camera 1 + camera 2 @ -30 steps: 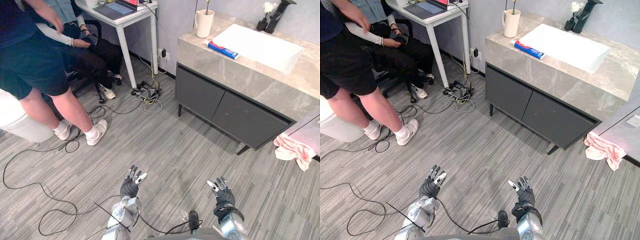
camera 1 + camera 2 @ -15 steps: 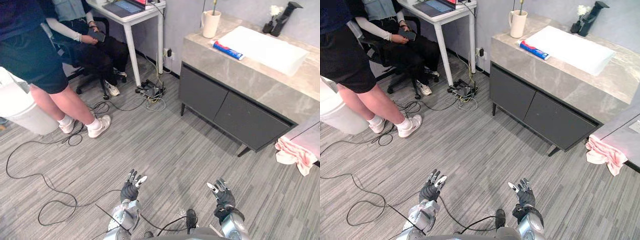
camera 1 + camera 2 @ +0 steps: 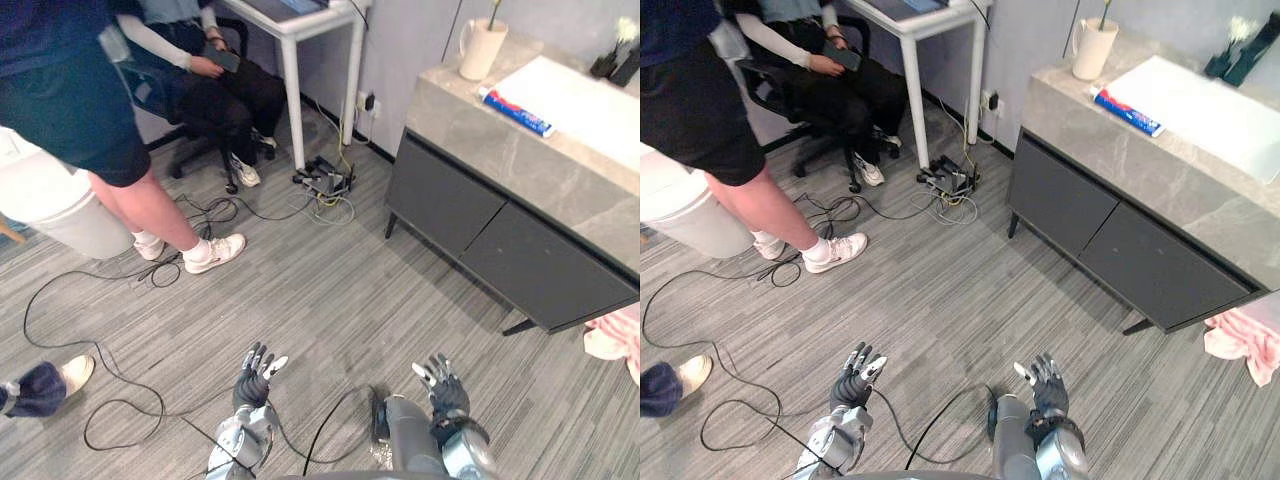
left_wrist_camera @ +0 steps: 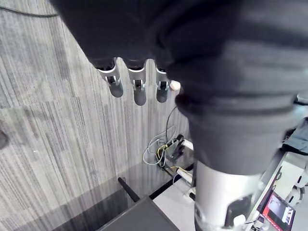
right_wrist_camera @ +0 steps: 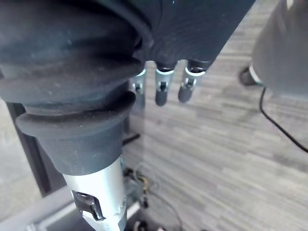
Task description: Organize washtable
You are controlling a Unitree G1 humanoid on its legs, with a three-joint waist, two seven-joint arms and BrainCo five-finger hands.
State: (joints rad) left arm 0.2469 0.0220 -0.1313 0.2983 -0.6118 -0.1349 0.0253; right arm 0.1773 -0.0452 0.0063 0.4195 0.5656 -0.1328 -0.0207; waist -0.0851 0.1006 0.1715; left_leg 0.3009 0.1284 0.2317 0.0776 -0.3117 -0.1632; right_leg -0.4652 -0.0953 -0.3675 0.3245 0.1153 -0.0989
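Left robot hand [image 3: 252,383], right robot hand [image 3: 440,388]: lower frame, fingers spread, empty; I judge approach pending. Grey stone-topped table [image 3: 540,165]: upper right, well apart. Blue-red toothpaste tube [image 3: 515,112] lying loose near cream ceramic mug [image 3: 480,48]. Pink crumpled towel [image 3: 1245,340]: floor, right edge.

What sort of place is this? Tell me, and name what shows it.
Probably a lab or office set up as a mock bathroom: a stone-topped washtable with a white basin and toothpaste tube stands beside a white desk, with loose cables on the carpeted floor.
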